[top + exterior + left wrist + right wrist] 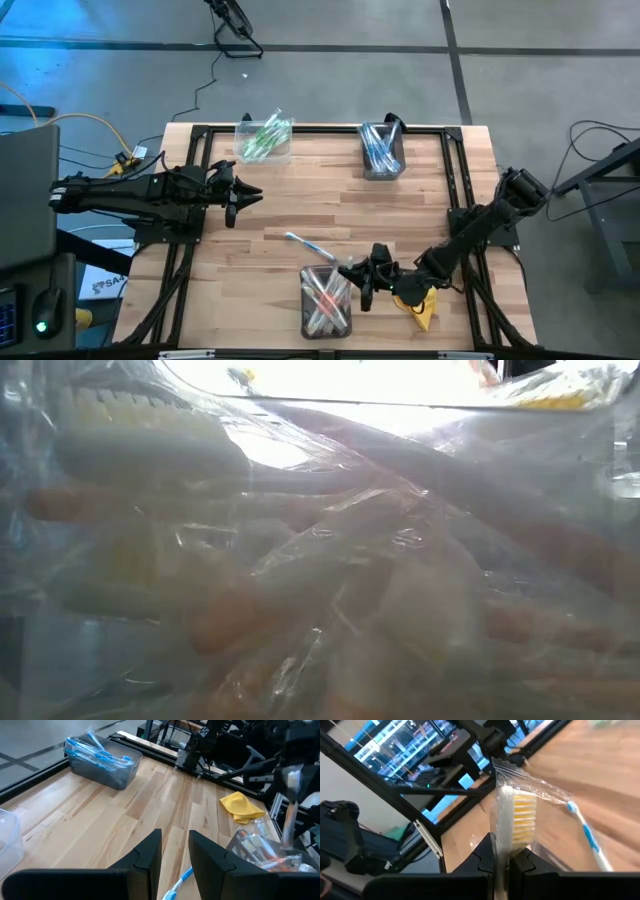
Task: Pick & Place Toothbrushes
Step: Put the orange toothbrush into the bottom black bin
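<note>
My right gripper (362, 282) is at the right rim of the near bin (306, 318) of red-accented toothbrushes, shut on a toothbrush (516, 815) with yellow bristles in a clear wrapper. One blue toothbrush (304, 244) lies flat on the wood, just beyond that bin. My left gripper (238, 205) waits over the table's left side, open with nothing between its fingers (150, 851). A bin (265, 140) of green toothbrushes and a bin (382, 150) of blue ones stand at the far edge. The low view is filled by wrapped toothbrushes (300, 590) seen close up. My right gripper pinches the wrapped toothbrush between its two fingers just below the bristle head (503, 843), wrapper and all. The head sticks out beyond the fingertips, with its bristles pointing to the right in the right wrist view. The handle end is hidden behind the fingers. The brush is lifted clear of the table.
A crumpled yellow cloth (420, 308) lies near the front right corner, under the right arm. Black rails (200, 180) frame the wooden tabletop (330, 205). Bare wood lies between the far bins and the near one.
</note>
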`<state>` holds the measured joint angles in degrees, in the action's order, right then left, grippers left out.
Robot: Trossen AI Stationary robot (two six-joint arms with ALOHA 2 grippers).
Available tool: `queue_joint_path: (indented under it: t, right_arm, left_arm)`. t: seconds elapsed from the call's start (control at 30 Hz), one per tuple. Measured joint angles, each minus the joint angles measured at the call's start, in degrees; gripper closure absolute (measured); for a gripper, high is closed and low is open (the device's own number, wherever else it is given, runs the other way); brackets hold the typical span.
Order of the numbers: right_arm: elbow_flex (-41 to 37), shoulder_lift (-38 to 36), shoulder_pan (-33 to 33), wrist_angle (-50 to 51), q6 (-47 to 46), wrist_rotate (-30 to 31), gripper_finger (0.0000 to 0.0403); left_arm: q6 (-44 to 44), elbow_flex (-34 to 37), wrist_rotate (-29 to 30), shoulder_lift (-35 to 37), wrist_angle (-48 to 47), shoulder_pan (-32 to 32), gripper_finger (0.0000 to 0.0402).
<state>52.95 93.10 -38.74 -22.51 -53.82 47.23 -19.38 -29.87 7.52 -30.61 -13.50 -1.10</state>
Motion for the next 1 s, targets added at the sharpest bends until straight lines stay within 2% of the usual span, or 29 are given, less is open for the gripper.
queue_joint_path:
  t: [0.17,0.43,0.67,1.0]
  right_arm:
    - [0.0,3.7,0.0,-3.2,-2.9,-0.9,0.0399]
    - [0.0,7.8,-0.3,-6.3,-2.0,-1.6,0.0399]
    - [-0.1,8.7,-0.3,-5.8,-2.7,-6.0,0.0399]
    - [-0.1,8.7,0.3,-3.0,0.8,-9.0,0.0399]
  left_arm:
    - [0.0,0.0,0.0,0.0,0.0,0.0,0.0307]
    - [0.0,0.0,0.0,0.0,0.0,0.0,0.0307]
    - [0.0,0.0,0.0,0.0,0.0,0.0,0.0307]
    - [0.0,0.0,0.0,0.0,0.0,0.0,0.0307]
